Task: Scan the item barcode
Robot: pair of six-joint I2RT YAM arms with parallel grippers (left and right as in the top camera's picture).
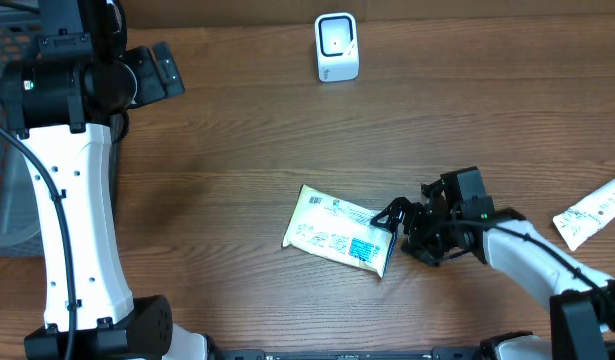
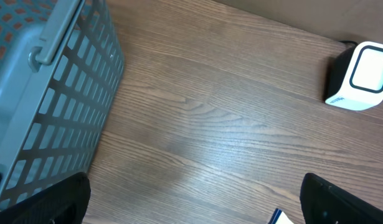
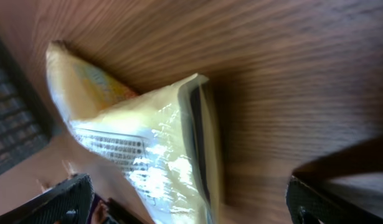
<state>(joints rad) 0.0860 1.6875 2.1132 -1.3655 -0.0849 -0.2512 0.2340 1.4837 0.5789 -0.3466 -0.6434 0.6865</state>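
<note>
Pale-yellow crinkled plastic marks the packet [image 1: 339, 236], which lies flat on the wooden table [image 1: 237, 140] right of centre, tilted, with a blue patch at its right end. The right gripper [image 1: 397, 230] sits low at that end with its jaws spread wide and gripping nothing. The right wrist view shows the packet's corner [image 3: 147, 143] reaching in between the two dark fingers [image 3: 60, 202], though contact cannot be judged.

Well to the right, at the table's edge, lies a white tube [image 1: 592, 212], apart from the arm. The white scanner [image 1: 337, 47] stands near the far edge, straight up from the packet, with bare wood between them. The left gripper [image 1: 167, 72] hangs at the far left, its jaws also spread and empty, facing the scanner [image 2: 359, 78] across open table. A grey slatted basket [image 2: 48, 106] fills the left margin just beside that arm.
</note>
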